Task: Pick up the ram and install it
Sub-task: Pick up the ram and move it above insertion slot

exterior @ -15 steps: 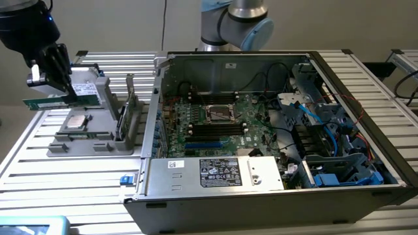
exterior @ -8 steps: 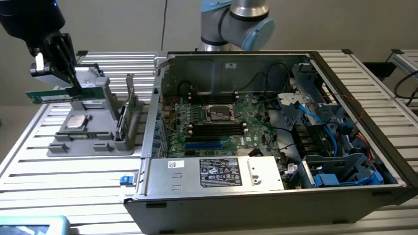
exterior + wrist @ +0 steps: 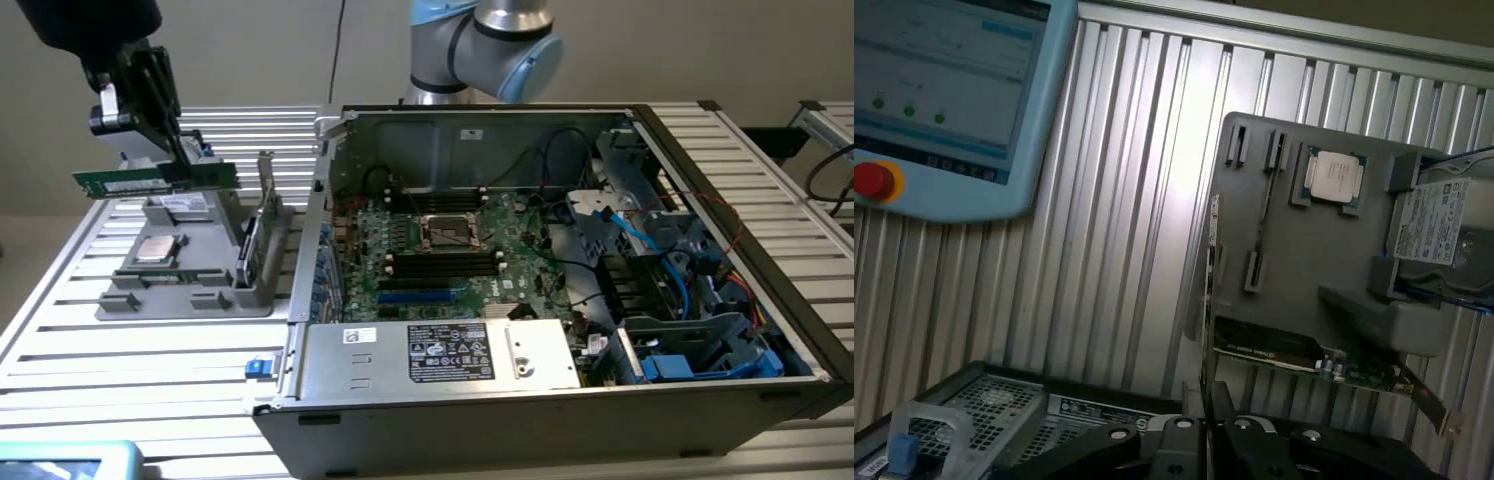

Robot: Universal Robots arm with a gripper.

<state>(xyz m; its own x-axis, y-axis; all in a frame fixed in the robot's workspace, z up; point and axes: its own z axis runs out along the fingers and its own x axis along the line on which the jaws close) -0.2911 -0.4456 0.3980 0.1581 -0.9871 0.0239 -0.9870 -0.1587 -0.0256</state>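
We had the jaws clenched on the ram (image 3: 123, 182), pinching it partway along its length. The gripper (image 3: 174, 162) held it roughly level above the grey tray (image 3: 200, 298), well apart from the open computer case (image 3: 561, 400). We judged that so narrow a hold could let the thin stick twist or slip. A tilted board might then miss the memory slots (image 3: 441, 264) or strike the case wall.

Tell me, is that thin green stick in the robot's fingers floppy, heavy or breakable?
The ram sticks out either side of the fingers without sagging, so it is probably stiff and light. Seen edge-on it is very thin, so it is likely fragile if twisted.
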